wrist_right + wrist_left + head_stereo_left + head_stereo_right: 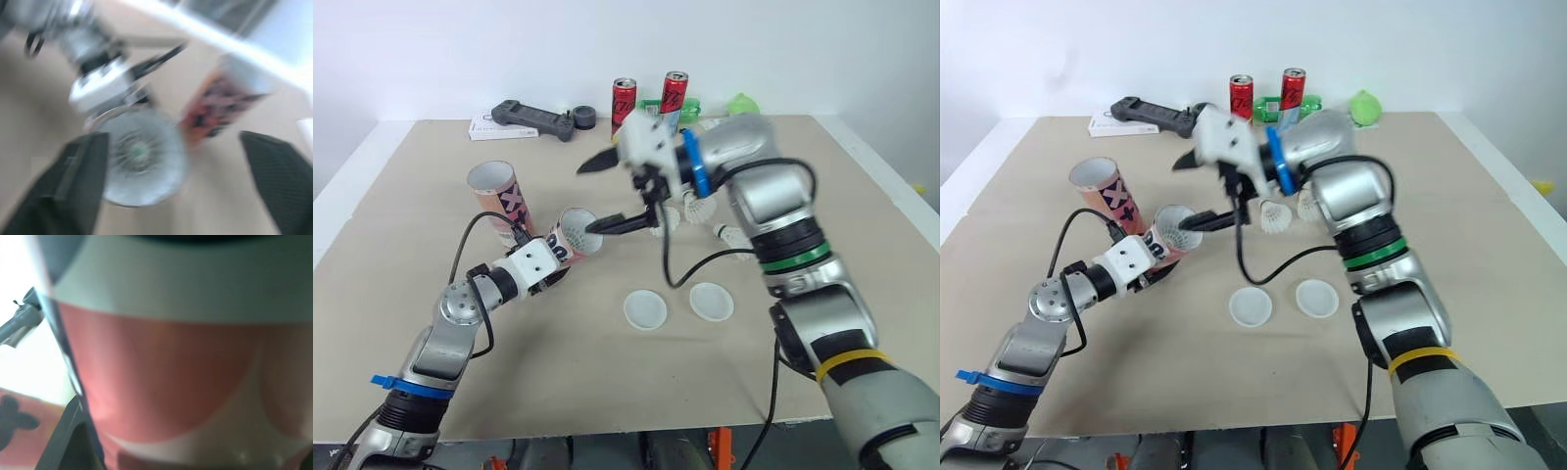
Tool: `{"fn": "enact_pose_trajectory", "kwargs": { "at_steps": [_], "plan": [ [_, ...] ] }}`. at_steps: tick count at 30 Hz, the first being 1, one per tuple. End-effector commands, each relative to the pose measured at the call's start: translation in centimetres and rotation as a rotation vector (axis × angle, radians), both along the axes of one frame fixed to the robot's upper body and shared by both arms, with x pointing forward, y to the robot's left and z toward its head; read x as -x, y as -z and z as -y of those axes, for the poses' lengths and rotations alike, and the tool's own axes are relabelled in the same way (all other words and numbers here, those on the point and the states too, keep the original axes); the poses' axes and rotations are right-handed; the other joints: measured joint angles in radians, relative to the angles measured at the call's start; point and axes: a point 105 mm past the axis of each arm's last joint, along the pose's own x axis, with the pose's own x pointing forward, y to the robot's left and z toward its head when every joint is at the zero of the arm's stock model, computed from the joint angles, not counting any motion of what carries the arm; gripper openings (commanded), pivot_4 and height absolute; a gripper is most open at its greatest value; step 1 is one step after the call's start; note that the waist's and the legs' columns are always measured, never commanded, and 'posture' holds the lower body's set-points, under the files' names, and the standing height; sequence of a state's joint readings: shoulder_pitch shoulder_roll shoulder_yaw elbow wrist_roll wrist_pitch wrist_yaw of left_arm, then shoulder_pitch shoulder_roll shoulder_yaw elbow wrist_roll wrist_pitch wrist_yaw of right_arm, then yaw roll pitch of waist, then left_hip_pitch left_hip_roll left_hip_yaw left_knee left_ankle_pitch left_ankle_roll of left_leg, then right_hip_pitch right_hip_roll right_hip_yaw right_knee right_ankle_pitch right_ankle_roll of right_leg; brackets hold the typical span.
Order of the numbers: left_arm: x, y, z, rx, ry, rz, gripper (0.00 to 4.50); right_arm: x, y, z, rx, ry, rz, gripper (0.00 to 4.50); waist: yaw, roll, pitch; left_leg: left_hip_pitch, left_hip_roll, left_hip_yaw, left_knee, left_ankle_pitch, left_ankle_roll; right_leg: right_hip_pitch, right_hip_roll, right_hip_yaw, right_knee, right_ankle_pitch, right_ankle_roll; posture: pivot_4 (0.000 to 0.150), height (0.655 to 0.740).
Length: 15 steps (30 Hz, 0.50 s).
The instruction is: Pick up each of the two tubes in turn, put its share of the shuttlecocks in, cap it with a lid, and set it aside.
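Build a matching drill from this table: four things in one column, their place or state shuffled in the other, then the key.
1. two white round plastic lids
2. pink-and-white cardboard tube nearer the lids
3. pink-and-white cardboard tube farther from the lids
4. two red metal drink cans

A. upright at the tan table's far edge
B. clamped in the left gripper, tilted
C. upright mid-table, mouth open, not held
D. flat, side by side

Pairs: 1-D, 2-B, 3-C, 4-A

Lab: bare table [881, 264], white wall [460, 49].
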<state>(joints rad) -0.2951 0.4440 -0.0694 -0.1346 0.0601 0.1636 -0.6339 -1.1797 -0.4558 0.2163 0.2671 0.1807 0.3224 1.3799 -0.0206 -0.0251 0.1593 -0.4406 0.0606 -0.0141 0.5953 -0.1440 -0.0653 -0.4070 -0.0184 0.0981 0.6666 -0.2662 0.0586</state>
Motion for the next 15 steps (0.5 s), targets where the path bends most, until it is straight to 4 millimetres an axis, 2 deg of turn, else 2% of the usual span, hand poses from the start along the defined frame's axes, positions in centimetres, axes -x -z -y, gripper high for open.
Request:
{"fn": "enact_pose_trajectory", "kwargs": {
  "at_steps": [1, 3, 5, 8, 11, 15],
  "plan": [
    [0.1, -4.4, 1.4, 0.309, 0.058, 0.04, 2.77, 0.2, 1.3, 4.9, 0.0, 0.092, -0.138, 4.46, 0.005, -0.003, 0.001, -0.001, -0.001, -0.002, 0.001, 0.0, 0.0, 0.001, 0.0, -0.002, -0.001, 0.0, 0.0, 0.15, 0.74],
    [0.2, -4.9, 1.8, 0.379, 0.079, 0.025, 2.77, 0.5, 2.9, 5.7, 0.045, 0.114, -0.196, 4.46, -0.001, -0.004, 0.002, -0.002, -0.001, -0.002, 0.004, -0.001, 0.001, 0.001, -0.001, -0.002, -0.001, 0.0, 0.001, 0.15, 0.74],
    [0.1, -5.0, 2.0, 0.465, 0.095, -0.004, 2.77, 0.8, 5.8, 6.5, 0.148, 0.155, -0.252, 4.46, -0.016, -0.002, 0.002, -0.002, -0.001, -0.002, 0.004, -0.002, 0.002, 0.0, 0.0, 0.0, 0.0, 0.0, 0.001, 0.15, 0.74],
    [0.1, -4.6, 2.4, 0.534, 0.106, -0.039, 2.77, 1.0, 8.6, 6.4, 0.205, 0.189, -0.293, 4.46, -0.034, -0.002, 0.003, 0.0, 0.0, -0.002, 0.004, -0.002, 0.003, 0.0, 0.002, 0.001, 0.001, 0.0, 0.001, 0.15, 0.74],
    [0.5, -3.6, 3.4, 0.587, 0.131, -0.084, 2.77, 0.7, 10.8, 5.6, 0.219, 0.218, -0.32, 4.46, -0.035, -0.002, 0.003, 0.001, 0.001, -0.004, 0.004, -0.002, 0.003, 0.0, 0.005, 0.002, 0.001, 0.0, 0.001, 0.15, 0.74],
    [1.2, -0.5, 4.6, 0.541, 0.126, -0.157, 2.77, -0.1, 12.6, 4.6, 0.228, 0.257, -0.331, 4.46, -0.028, -0.002, 0.003, 0.001, 0.001, -0.004, 0.006, -0.002, 0.003, 0.001, 0.005, 0.001, 0.001, 0.001, 0.002, 0.15, 0.74]
  ]
}}
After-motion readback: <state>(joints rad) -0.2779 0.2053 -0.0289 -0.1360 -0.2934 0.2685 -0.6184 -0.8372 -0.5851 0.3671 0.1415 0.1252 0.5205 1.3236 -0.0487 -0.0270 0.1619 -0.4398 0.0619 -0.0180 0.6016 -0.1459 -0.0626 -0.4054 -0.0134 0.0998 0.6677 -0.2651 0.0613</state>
